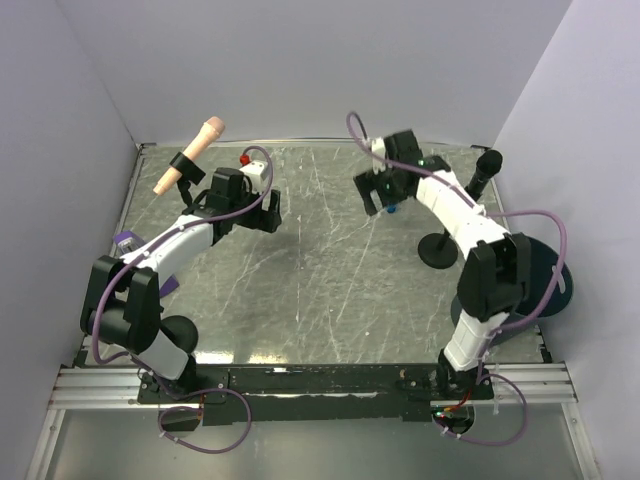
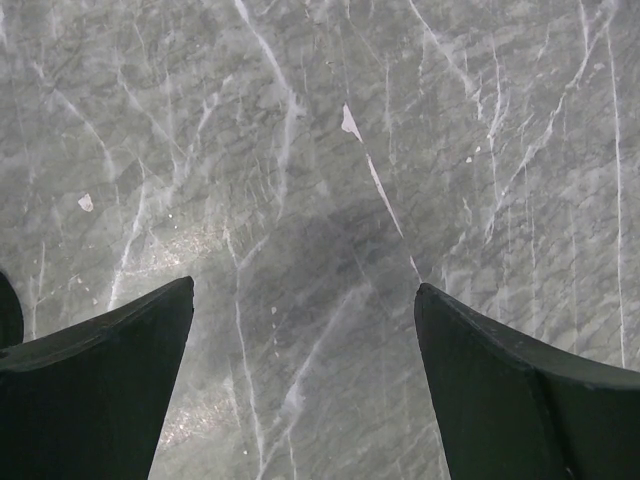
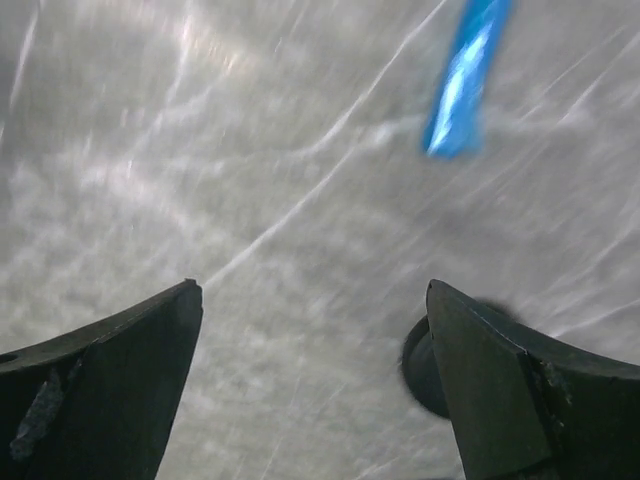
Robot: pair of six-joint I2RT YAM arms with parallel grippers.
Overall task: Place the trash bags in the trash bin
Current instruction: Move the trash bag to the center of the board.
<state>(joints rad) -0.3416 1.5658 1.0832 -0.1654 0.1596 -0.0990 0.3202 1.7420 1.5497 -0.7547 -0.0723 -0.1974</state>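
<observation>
A small bright-blue trash bag roll (image 1: 392, 209) lies on the grey marbled table just under my right gripper (image 1: 383, 198). In the right wrist view the roll (image 3: 462, 85) shows blurred at the upper right, ahead of the open, empty gripper (image 3: 313, 285). The dark navy trash bin (image 1: 553, 285) stands at the right table edge, partly hidden behind my right arm. My left gripper (image 1: 266, 210) hovers over bare table at the left centre. In the left wrist view it is open and empty (image 2: 305, 285). No long floppy bag shows.
A black microphone stand base (image 1: 438, 250) with a black microphone (image 1: 485, 170) stands between the roll and the bin; the base also shows in the right wrist view (image 3: 425, 365). A pink microphone (image 1: 190, 155) stands at back left. Another round black base (image 1: 178, 332) sits near left.
</observation>
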